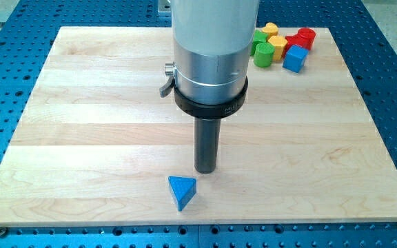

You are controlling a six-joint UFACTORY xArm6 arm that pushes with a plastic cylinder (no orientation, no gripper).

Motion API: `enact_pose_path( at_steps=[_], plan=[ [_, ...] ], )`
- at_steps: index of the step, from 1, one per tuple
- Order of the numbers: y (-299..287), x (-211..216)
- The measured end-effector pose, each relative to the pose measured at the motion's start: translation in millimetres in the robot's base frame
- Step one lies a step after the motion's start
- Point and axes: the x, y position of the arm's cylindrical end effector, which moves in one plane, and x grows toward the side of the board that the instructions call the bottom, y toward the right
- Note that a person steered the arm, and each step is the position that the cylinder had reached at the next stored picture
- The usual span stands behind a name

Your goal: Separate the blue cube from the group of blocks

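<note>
The blue cube (294,58) sits at the view's top right, at the lower right edge of a tight group of blocks. The group holds a green cylinder (262,54), a yellow block (278,47), another yellow block (271,30), a red cylinder (305,37) and a green block (259,34) partly hidden by the arm. My tip (205,170) rests on the board near the view's bottom centre, far from the group. It stands just above and right of a blue triangular block (182,191), with a small gap between them.
The wooden board (81,138) lies on a blue perforated table. The arm's wide silver body (210,62) covers the view's top centre and hides part of the board behind it.
</note>
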Motion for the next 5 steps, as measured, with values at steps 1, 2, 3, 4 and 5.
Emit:
enact_pose_path(
  at_steps=[1, 2, 3, 4, 5],
  plan=[
    [0, 0],
    [0, -2],
    [0, -2],
    [0, -2],
    [71, -13]
  ],
)
